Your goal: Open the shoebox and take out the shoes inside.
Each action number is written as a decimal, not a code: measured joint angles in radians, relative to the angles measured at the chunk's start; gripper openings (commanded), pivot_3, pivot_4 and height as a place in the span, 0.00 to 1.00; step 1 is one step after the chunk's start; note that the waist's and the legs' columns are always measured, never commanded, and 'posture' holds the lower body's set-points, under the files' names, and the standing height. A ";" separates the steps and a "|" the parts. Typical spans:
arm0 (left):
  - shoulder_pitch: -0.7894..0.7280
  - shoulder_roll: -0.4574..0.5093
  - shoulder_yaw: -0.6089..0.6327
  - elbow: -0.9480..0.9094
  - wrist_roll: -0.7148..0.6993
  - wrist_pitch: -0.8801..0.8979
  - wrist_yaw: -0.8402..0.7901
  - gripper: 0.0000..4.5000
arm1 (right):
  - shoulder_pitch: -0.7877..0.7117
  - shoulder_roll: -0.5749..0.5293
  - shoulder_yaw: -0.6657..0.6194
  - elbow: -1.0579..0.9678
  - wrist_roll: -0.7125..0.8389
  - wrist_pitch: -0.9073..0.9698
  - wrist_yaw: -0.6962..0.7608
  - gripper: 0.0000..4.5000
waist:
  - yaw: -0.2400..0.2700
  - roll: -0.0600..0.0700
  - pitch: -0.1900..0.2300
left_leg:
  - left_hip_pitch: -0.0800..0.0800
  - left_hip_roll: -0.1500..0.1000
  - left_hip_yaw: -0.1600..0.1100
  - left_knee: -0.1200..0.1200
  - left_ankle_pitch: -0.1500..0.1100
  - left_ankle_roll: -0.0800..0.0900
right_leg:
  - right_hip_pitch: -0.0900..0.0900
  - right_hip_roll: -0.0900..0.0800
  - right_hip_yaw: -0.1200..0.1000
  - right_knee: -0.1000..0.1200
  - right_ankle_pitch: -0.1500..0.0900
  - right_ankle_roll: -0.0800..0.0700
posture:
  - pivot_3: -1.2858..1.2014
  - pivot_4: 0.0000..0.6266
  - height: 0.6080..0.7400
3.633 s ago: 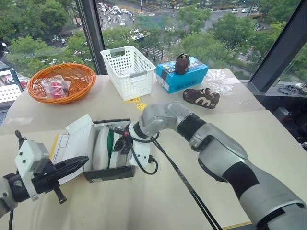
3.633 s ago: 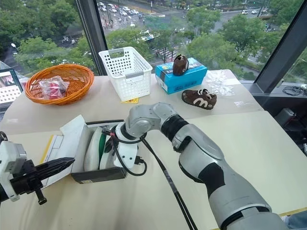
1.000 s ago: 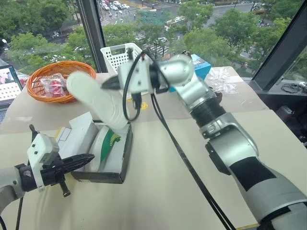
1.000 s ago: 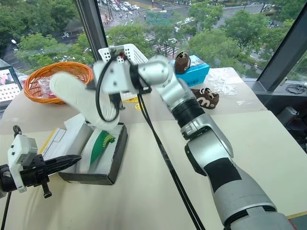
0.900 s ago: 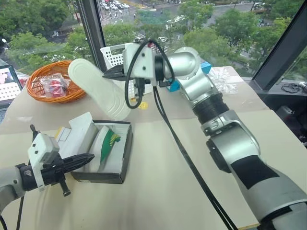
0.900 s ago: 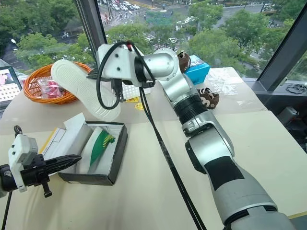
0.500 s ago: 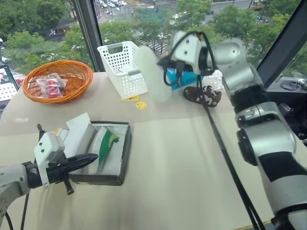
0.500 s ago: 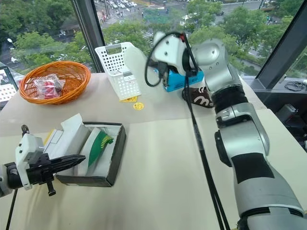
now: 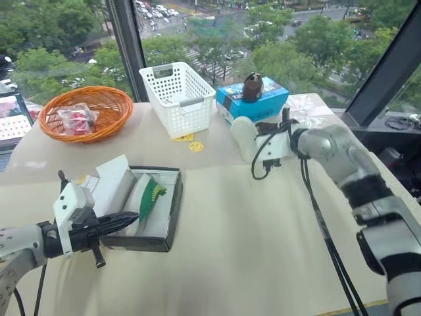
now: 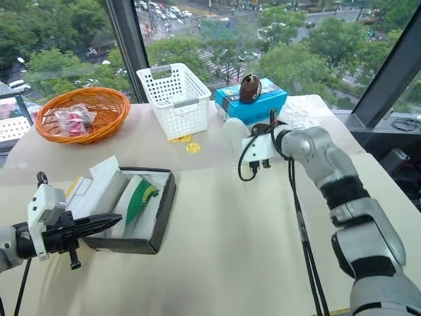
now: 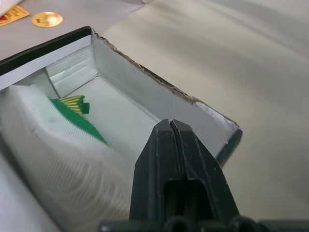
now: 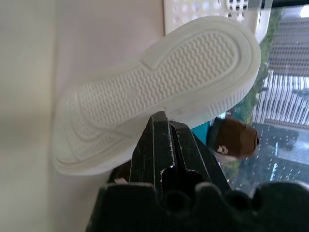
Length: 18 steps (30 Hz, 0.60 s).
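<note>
A: What are you seeing on the bench [image 9: 217,263] right now?

B: You are looking at the shoebox [image 9: 161,220] lying open toward your left, white inside, with one shoe [image 9: 146,199] resting in it, its green upper showing. Behind it are standing a white basket [image 9: 177,89], an orange wicker basket [image 9: 85,112] and a blue box [image 9: 253,102] with a brown shoe [image 9: 250,87] on top.

A: And the grippers?

B: Your right gripper [image 12: 161,130] is pinching the other shoe [image 9: 242,138], held over the bench just in front of the blue box, its pale sole facing the wrist camera. Your left gripper [image 9: 128,220], fingers pressed together and holding nothing, is hovering at the shoebox's near wall.
</note>
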 measured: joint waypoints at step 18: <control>-0.029 0.001 -0.024 0.020 0.001 0.000 -0.010 0.00 | 0.282 0.065 0.064 -0.385 0.033 0.287 0.295 0.13 | 0.009 0.002 0.004 | -0.017 -0.002 0.003 0.000 0.004 0.002 | -0.018 -0.003 0.001 0.002 0.005 -0.004 | 0.52 0.24 0.97</control>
